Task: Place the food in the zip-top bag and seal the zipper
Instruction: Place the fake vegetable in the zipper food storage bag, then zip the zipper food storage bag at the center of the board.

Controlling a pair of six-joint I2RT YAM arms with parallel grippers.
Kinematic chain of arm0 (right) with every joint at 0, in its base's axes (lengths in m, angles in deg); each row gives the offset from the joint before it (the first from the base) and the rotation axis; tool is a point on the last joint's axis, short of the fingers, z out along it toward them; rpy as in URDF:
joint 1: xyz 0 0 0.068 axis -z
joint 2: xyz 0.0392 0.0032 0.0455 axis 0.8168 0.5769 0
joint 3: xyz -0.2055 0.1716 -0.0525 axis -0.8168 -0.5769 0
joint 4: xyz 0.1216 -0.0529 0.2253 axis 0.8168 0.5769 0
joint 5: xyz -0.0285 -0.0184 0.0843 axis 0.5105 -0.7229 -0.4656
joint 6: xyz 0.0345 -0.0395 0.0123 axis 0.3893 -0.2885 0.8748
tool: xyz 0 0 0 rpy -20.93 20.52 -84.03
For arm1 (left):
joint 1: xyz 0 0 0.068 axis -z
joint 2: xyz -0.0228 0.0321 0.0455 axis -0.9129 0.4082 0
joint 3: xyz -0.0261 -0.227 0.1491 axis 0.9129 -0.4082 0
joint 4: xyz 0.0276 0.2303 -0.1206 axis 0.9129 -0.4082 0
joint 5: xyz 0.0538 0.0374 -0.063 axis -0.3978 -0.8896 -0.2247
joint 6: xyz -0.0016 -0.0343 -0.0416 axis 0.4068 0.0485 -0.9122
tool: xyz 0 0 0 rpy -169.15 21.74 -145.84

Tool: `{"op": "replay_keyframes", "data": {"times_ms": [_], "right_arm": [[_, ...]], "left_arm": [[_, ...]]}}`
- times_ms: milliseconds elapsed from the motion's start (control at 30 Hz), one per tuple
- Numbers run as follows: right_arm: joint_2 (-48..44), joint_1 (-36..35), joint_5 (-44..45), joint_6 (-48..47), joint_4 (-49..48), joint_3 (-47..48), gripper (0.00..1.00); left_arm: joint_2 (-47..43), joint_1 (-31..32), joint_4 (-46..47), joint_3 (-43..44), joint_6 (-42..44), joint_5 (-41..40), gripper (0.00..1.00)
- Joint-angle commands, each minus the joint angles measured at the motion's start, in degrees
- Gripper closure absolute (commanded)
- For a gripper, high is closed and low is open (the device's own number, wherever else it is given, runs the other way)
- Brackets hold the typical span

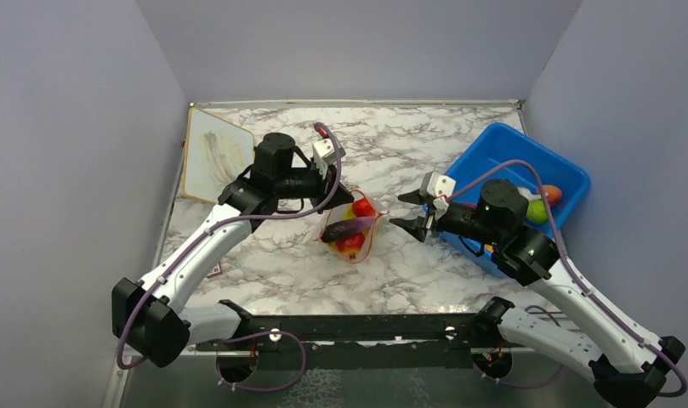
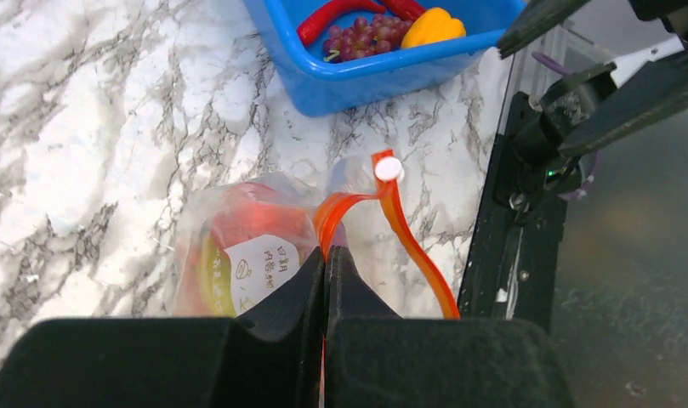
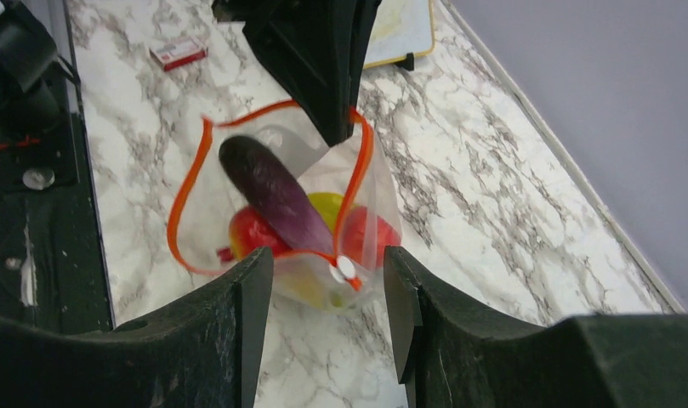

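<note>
The clear zip-top bag (image 1: 351, 230) sits mid-table with its mouth open. Its orange-red zipper (image 3: 184, 189) loops round the mouth, with a white slider (image 3: 346, 268) at the right end. Inside lie a purple eggplant (image 3: 274, 192), red fruits (image 3: 249, 231) and a yellow-green piece (image 3: 327, 206). My left gripper (image 2: 326, 255) is shut on the zipper strip (image 2: 408, 242) at the bag's far rim. My right gripper (image 3: 327, 280) is open and empty, just short of the slider. More food (image 2: 370, 25), chili, grapes and a yellow piece, lies in the blue bin (image 1: 512, 187).
A yellow-edged whiteboard (image 1: 213, 155) lies at the back left. A small red box (image 3: 178, 52) lies near the left arm's base. The black mounting rail (image 1: 349, 327) runs along the near edge. Grey walls enclose the table.
</note>
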Motion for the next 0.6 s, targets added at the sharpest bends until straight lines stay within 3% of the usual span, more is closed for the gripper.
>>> {"op": "replay_keyframes", "data": {"times_ms": [0,200,433,567], "right_arm": [[-0.92,-0.38,0.22,-8.46,7.45,-1.72,0.5],[-0.6,-0.38,-4.63,-13.6,3.03,-7.3,0.51],[-1.41,-0.38,-10.44,-14.95,-15.79,-19.34,0.52],[-0.21,-0.38,-9.23,-16.23,-20.08,-20.41,0.53]], "left_arm": [[-2.02,0.04,0.72,1.42,11.8,6.99,1.0],[-3.8,0.0,-0.04,1.3,15.25,7.78,1.0],[-3.34,0.06,-0.23,0.92,14.22,7.25,1.0],[-3.68,0.04,-0.33,0.33,14.4,7.11,1.0]]}}
